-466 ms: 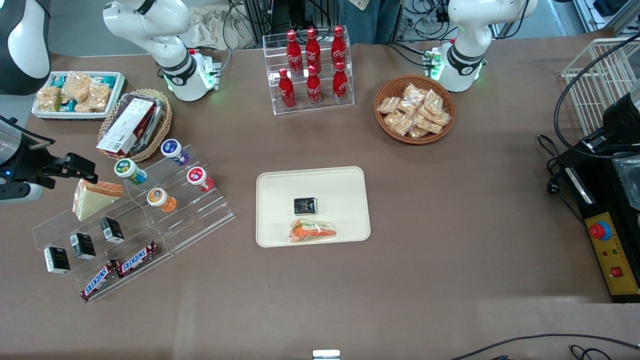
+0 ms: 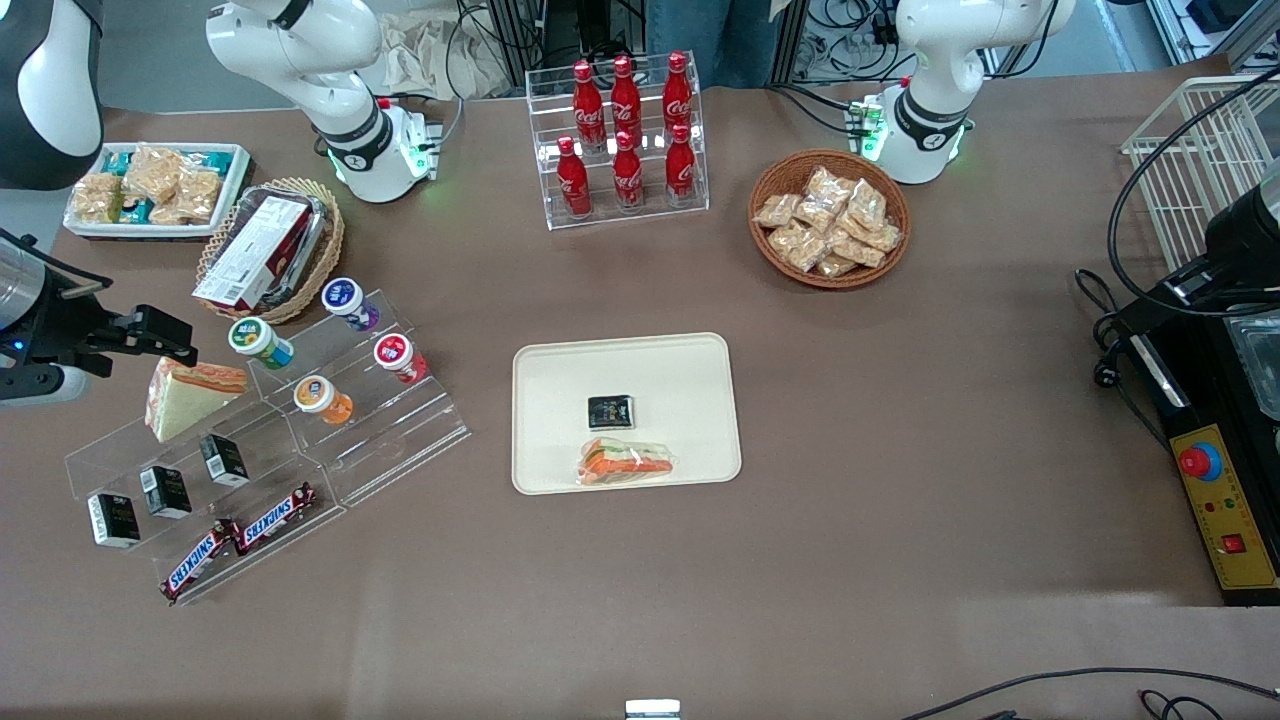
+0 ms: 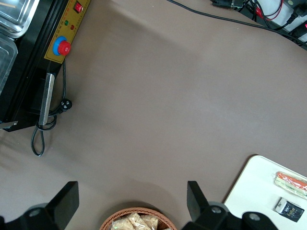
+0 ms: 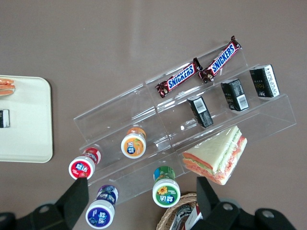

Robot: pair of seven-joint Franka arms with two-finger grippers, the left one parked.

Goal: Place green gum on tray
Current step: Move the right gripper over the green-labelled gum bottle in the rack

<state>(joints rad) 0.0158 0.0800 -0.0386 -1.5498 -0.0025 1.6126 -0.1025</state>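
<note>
The green gum (image 2: 258,340) lies on the upper step of a clear acrylic rack, green lid toward the camera; it also shows in the right wrist view (image 4: 166,190). The cream tray (image 2: 560,370) lies mid-table and holds a black packet (image 2: 610,411) and a wrapped sandwich (image 2: 625,462); its corner shows in the right wrist view (image 4: 29,124). My right gripper (image 2: 165,338) hovers open and empty above the rack, toward the working arm's end from the gum. In the wrist view the gripper (image 4: 142,199) has the gum between its spread fingers, well below them.
On the rack are an orange-lidded bottle (image 2: 321,397), a red-lidded one (image 2: 398,356), a purple-lidded one (image 2: 347,300), a sandwich wedge (image 2: 185,395), black boxes and Snickers bars (image 2: 240,540). A wicker basket with a box (image 2: 270,250) stands close beside the gum. A cola rack (image 2: 625,140) stands farther back.
</note>
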